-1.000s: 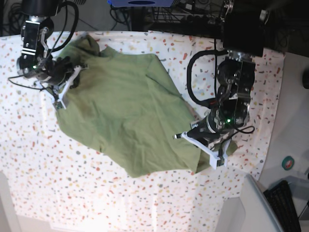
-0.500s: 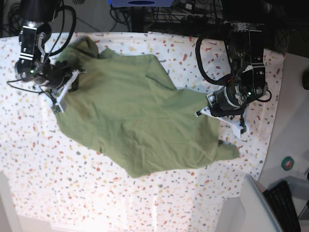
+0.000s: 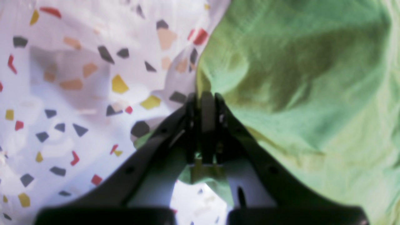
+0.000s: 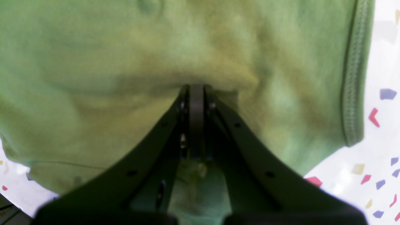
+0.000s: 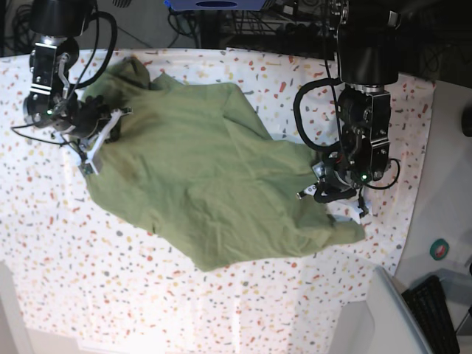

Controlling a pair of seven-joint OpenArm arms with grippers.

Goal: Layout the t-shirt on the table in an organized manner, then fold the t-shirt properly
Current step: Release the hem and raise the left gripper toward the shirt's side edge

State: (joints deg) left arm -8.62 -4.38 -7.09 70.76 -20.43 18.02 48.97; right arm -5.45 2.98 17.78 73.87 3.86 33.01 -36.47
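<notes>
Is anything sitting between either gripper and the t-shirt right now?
Nothing visible. The left gripper is shut at the t-shirt edge, over the table; the right gripper is shut on the fabric.

Behind your work surface, dark clutter: black cables (image 5: 192, 22) tangled along top edge, blue box-like object (image 5: 216, 4) just poking in at top centre. On your right, plain grey-white surface (image 5: 450, 177) runs down the side. Small round teal-and-red object (image 5: 441, 248) sits on it, low down. Bottom right corner, you've got black keyboard (image 5: 435, 313), partly cut off. Grey panel (image 5: 387, 317) leans in beside it. Bright light washing out lower edge, glare strongest bottom centre.
</notes>
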